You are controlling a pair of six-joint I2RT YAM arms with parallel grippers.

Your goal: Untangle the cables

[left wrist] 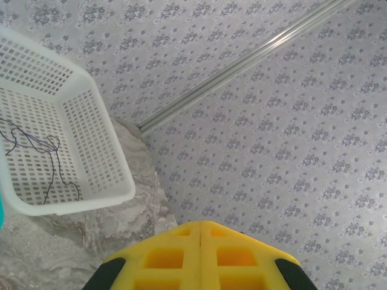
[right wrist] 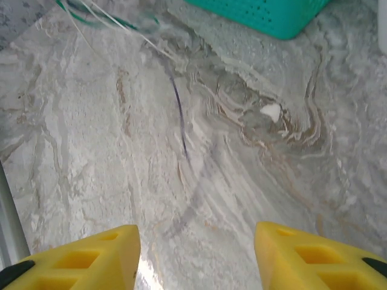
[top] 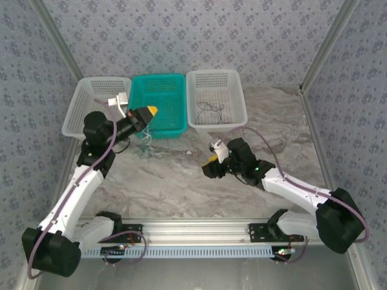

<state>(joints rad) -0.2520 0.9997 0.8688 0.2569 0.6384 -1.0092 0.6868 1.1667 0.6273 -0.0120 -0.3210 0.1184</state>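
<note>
Right wrist: dark cable (right wrist: 180, 118) on table (right wrist: 91, 181); R end effector (right wrist: 196, 257) spread.

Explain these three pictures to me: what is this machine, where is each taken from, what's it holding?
Two robot arms are bolted to a marbled table. One picture looks down from above; the other two come from a camera on each wrist, so the yellow blocks are that arm's own fingers. At the back stand a white basket, a teal basket and a second white basket holding a dark cable. Thin green and pale cables and another dark cable are by the teal basket. The left fingers are shut, near them; whether they pinch one I cannot tell. The right fingers are open, holding nothing.
</note>
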